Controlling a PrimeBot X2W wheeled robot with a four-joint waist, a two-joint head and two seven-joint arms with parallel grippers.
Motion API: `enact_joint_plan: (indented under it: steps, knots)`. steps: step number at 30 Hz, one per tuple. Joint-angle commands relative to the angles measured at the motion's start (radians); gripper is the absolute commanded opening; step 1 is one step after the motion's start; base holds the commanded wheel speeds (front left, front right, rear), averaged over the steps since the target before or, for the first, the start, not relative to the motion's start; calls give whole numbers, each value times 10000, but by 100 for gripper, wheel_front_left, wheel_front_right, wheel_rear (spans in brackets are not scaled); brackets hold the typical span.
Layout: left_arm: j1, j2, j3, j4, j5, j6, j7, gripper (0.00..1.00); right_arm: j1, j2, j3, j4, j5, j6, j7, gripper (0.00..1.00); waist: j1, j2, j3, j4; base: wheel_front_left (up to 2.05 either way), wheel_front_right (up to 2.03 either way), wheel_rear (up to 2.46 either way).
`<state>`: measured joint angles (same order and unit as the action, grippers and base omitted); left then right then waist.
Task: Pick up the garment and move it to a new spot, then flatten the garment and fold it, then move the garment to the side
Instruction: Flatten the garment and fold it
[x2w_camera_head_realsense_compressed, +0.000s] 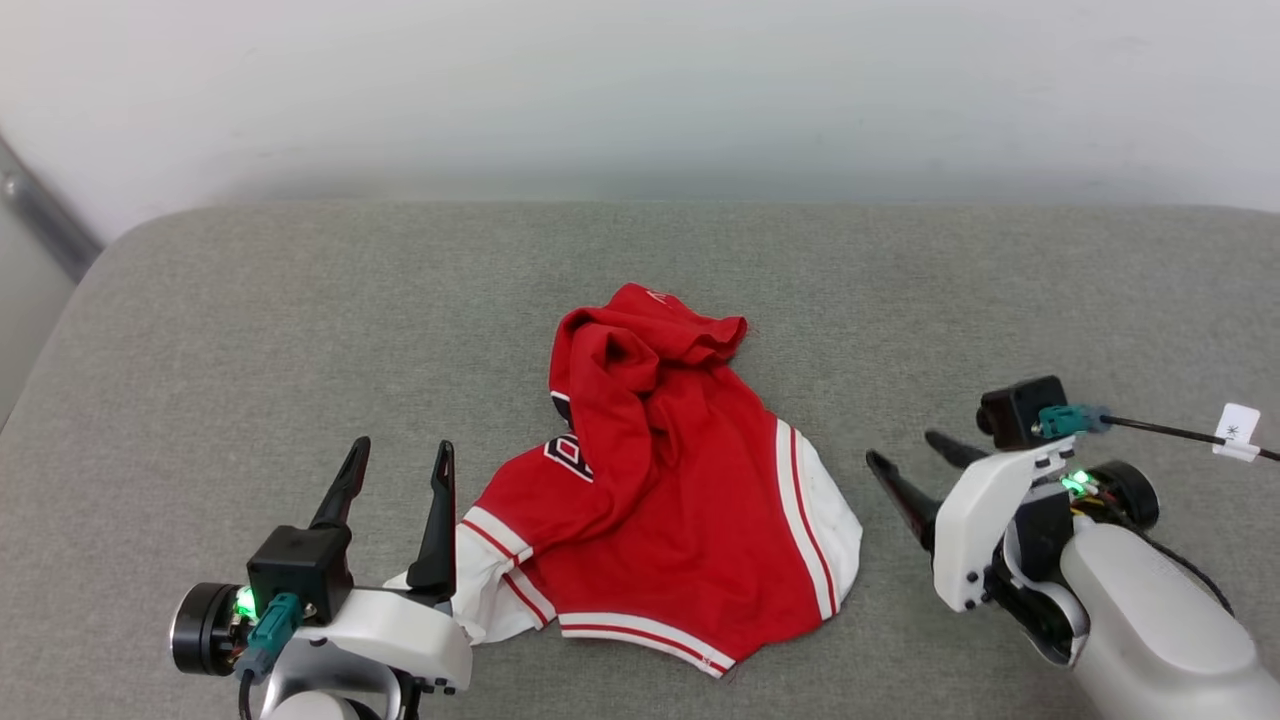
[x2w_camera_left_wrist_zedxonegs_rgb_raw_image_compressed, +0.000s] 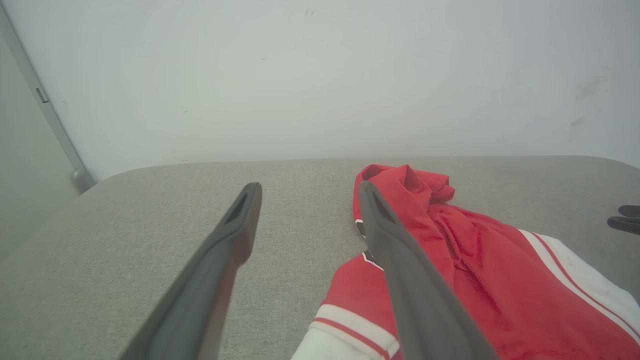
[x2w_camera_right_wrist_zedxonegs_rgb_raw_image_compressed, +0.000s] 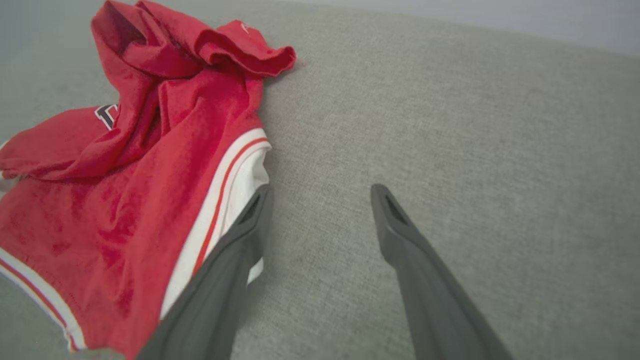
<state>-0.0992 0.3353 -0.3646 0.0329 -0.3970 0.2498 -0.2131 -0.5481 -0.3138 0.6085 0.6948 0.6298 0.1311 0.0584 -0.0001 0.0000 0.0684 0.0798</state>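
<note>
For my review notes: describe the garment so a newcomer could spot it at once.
A grey padded surface meets a pale wall. At its middle lies the garment, a crumpled red jersey. White red-striped trim and black lettering set it apart.

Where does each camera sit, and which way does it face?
Head view: on the head, looking down at the crumpled garment on the grey cushion; left gripper and right gripper flank it, jaws open.
Left wrist view: on that wrist, facing the wall along its jaws.
Right wrist view: on that wrist, angled down along its jaws.
All share the garment.
</note>
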Motion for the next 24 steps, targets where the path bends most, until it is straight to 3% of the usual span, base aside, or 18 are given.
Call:
enact_joint_plan:
  steps: [1, 7, 11, 20, 21, 22, 24]
  knots:
    - [91, 47, 46, -69, 4, 54, 43, 100, 144, -50, -58, -230, 13, -5, 408, 100, 1, 0, 36, -30, 0, 0, 0]
    - [-177, -18, -73, -273, 53, 21, 46, 100, 705, -414, -55, -1778, 32, -7, 3203, 100, 1, 0, 515, 198, 0, 0, 0]
    - [-359, -131, -123, -256, 37, 10, -7, 100, 849, -514, -84, -2583, -243, -5, 4444, 100, 1, 0, 929, 439, 0, 0, 0]
    - [-699, -346, -175, 60, -58, -73, -187, 100, 1732, -112, 65, -2384, -365, -2, 6361, 100, 1, 0, 1499, 764, 0, 0, 0]
    - [-708, -354, -171, 100, -66, -81, -200, 100, 1838, -64, 70, -2417, -354, 12, 6479, 36, 1, 0, 1505, 763, 0, 0, 0]
    - [-714, -351, -157, 136, -81, -85, -218, 100, 1902, -54, 53, -2493, -362, 12, 6558, 0, 1, 0, 1501, 751, 0, 0, 0]
    - [-711, -329, -113, 210, -92, -61, -240, 100, 1858, -115, -146, -2775, -461, 10, 6510, 0, 1, 0, 1445, 681, 0, 0, 0]
